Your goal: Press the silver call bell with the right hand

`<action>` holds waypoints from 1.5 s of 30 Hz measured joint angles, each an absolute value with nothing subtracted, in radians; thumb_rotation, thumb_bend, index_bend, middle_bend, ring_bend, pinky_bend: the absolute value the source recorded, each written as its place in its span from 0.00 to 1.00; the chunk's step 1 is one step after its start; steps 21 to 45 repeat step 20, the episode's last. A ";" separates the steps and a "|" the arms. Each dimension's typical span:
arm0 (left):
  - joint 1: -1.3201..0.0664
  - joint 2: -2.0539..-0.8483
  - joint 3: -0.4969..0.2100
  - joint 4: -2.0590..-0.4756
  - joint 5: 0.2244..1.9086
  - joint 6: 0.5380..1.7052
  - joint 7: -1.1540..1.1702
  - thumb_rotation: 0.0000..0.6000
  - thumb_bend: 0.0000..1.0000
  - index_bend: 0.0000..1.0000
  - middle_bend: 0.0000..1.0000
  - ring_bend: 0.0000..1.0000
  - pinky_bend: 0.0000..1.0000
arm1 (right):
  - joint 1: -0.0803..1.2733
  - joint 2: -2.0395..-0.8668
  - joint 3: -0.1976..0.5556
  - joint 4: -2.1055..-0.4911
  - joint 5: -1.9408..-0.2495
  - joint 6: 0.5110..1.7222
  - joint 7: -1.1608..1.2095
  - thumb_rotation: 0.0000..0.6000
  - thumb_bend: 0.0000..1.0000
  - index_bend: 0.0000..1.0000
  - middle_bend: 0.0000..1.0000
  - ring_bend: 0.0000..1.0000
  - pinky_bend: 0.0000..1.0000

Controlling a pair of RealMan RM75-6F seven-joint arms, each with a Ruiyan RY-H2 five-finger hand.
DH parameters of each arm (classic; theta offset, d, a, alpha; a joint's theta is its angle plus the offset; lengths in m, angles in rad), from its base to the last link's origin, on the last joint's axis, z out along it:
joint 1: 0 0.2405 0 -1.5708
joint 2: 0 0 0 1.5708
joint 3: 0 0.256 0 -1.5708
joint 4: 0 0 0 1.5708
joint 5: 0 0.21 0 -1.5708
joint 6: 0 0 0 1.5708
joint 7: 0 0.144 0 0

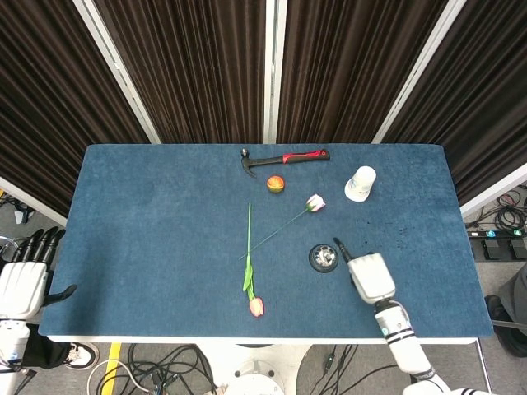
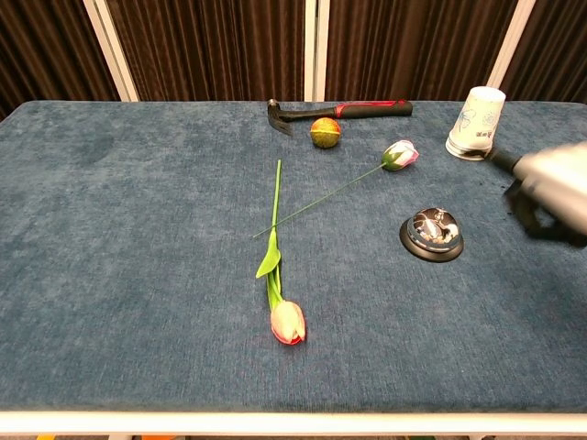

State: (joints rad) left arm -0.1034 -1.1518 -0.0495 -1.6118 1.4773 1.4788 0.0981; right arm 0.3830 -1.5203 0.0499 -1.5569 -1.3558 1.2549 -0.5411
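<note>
The silver call bell [image 1: 324, 257] on its black base stands on the blue table [image 1: 148, 214], right of centre; the chest view shows the bell [image 2: 432, 234] uncovered. My right hand [image 1: 369, 276] hovers just right of the bell, lifted off it, holding nothing. One dark finger [image 1: 338, 245] points out past the bell's right edge and the rest look curled in. In the chest view the right hand [image 2: 550, 188] is blurred at the right edge, above table level. My left hand [image 1: 25, 276] rests off the table's left end with its fingers spread, empty.
A red-handled hammer [image 1: 284, 158] and a small round fruit [image 1: 275, 183] lie at the back centre. A white paper cup [image 1: 361, 183] stands upside down behind the bell. One tulip [image 1: 315, 202] lies left of the cup, another tulip [image 1: 256, 307] near the front edge.
</note>
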 measured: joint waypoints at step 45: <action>-0.113 -1.152 -0.050 -1.640 1.481 1.470 0.130 1.00 0.11 0.07 0.05 0.00 0.15 | 0.179 -1.298 0.084 -1.487 -1.367 1.471 -0.093 1.00 0.00 0.00 0.00 0.00 0.00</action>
